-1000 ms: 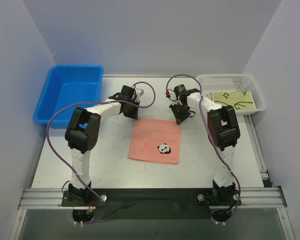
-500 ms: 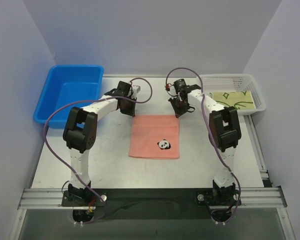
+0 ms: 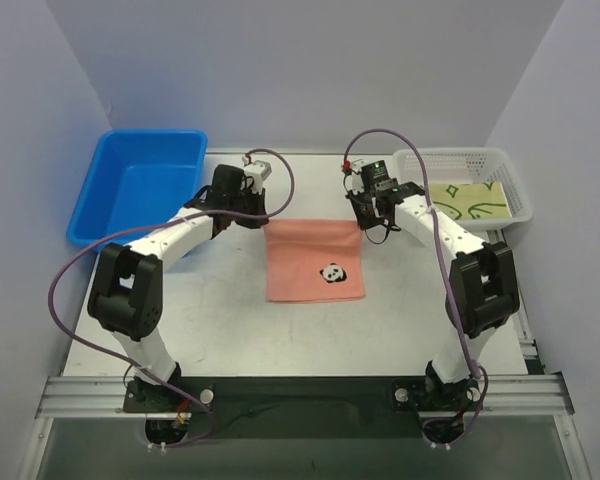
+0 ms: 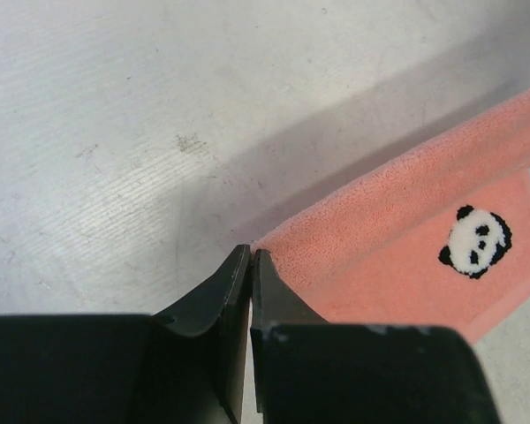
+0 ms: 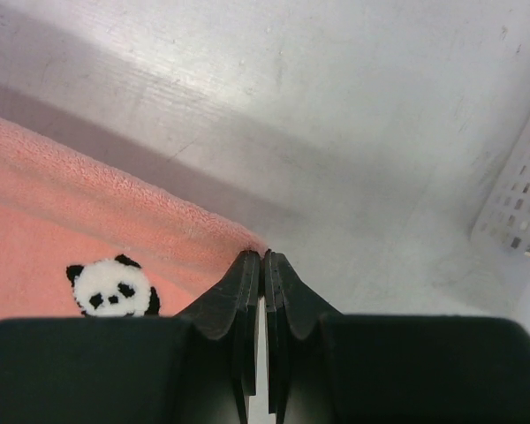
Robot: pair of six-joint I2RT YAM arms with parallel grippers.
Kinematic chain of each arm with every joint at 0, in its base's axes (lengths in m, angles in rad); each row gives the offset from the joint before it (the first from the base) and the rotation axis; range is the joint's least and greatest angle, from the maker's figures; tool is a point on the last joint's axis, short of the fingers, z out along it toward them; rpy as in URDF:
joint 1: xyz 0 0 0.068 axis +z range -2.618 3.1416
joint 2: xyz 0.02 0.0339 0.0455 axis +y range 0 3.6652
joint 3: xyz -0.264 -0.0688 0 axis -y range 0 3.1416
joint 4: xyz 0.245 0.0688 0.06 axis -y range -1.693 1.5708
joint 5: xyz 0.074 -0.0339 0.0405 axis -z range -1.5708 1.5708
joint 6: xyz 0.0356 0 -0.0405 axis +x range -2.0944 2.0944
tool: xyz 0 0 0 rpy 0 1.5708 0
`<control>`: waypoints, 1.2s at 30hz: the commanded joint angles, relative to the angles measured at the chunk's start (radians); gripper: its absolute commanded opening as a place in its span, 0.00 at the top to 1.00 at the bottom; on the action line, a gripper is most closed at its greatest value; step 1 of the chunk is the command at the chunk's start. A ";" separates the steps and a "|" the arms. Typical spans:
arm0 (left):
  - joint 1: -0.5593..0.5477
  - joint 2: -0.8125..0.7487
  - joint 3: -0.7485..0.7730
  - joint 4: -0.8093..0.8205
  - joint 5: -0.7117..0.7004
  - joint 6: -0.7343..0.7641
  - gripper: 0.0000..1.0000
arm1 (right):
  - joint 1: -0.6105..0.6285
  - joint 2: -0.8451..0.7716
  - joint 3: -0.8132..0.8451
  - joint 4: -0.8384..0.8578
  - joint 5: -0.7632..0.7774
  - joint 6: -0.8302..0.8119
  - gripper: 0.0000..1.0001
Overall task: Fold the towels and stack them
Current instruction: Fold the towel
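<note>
Pinched shut, the left gripper (image 3: 261,218) holds the far-left corner and the right gripper (image 3: 364,222) the far-right corner of the salmon-pink terry towel (image 3: 308,255), its held edge running left-right mid-table, panda patch (image 3: 331,272) toward the bases, bare grey tabletop (image 3: 220,300) either side before blue plastic bin (image 3: 130,195) and white mesh basket (image 3: 458,157).

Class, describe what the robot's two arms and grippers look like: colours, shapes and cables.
Both the left arm and right arm have white links joined by black joint housings. A purple cable loops along each. The left gripper and right gripper have black fingers tapering to thin tips.
</note>
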 commanded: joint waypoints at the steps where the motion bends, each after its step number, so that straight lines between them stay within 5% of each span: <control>1: 0.024 -0.099 -0.089 0.059 -0.002 -0.021 1.00 | 0.004 -0.084 -0.092 0.023 0.102 0.010 1.00; 13: -0.019 -0.340 -0.390 0.057 0.073 -0.185 1.00 | 0.041 -0.274 -0.330 0.055 0.125 0.079 1.00; 20: -0.079 -0.341 -0.511 0.057 0.006 -0.274 1.00 | 0.047 -0.273 -0.408 0.055 0.075 0.159 1.00; 36: -0.092 -0.211 -0.461 -0.011 -0.111 -0.333 1.00 | 0.046 -0.148 -0.435 0.043 0.012 0.256 1.00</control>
